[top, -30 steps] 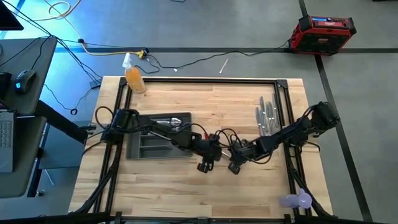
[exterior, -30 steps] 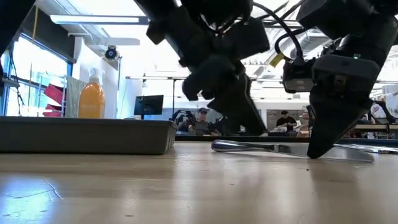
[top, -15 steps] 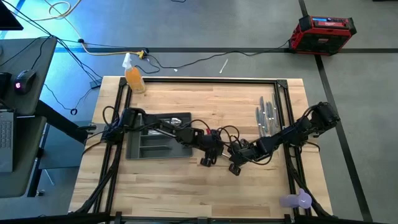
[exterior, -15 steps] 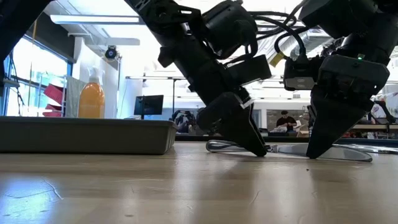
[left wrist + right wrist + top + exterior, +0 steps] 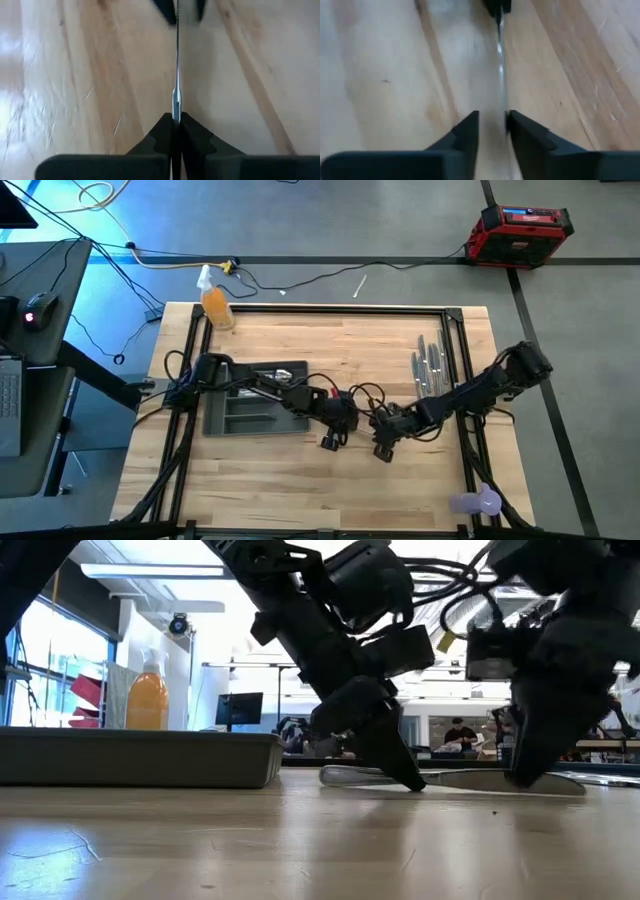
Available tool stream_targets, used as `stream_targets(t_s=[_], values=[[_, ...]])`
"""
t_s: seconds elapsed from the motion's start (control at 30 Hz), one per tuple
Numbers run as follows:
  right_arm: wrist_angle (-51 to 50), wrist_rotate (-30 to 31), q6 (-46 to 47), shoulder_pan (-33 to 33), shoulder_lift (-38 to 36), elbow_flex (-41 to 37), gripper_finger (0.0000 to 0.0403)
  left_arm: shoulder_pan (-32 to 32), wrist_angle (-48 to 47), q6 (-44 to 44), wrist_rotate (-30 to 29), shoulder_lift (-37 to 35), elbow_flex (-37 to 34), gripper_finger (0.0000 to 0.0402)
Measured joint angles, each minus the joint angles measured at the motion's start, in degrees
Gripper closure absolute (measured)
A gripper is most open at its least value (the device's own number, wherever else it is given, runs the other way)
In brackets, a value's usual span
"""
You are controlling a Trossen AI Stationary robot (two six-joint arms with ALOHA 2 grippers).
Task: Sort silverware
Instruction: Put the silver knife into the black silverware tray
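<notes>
Silverware lies in two places on the wooden table and in the grey tray. One piece, a thin straight knife, is held on its edge near the table's middle, between the two arms. A loose group of further pieces lies toward two o'clock from the middle, near the black frame rail.

Left gripper reaches in from nine o'clock, tips down at the table surface, and its jaws are clamped together on the knife's near end; the left wrist view shows the thin metal edge running straight out from between the closed tips. Right gripper stands just beside it at the three o'clock side, over the knife's other end, its jaws slightly apart with the metal strip showing in the gap; the pads do not appear to press on it.

Dark grey tray sits at nine o'clock from the grippers. An orange bottle stands at the table's eleven o'clock corner.
</notes>
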Motion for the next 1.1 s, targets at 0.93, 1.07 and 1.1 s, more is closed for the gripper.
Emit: stream_targets(t_s=[0.93, 1.07, 1.1], values=[[-2.71, 37.12, 2.91, 16.81, -22.57, 0.57, 0.0233, -8.39, -41.43, -35.13, -6.73, -48.18, -28.72, 0.0402], [-2.62, 36.7, 3.08, 15.6, -21.31, 0.57, 0.0233, -7.87, -38.6, -35.72, -7.53, -51.9, -36.27, 0.0401], [-2.66, 36.6, 3.08, 15.32, -21.2, 0.57, 0.0233, -7.72, -38.01, -35.71, -7.75, -52.22, -37.76, 0.0401]])
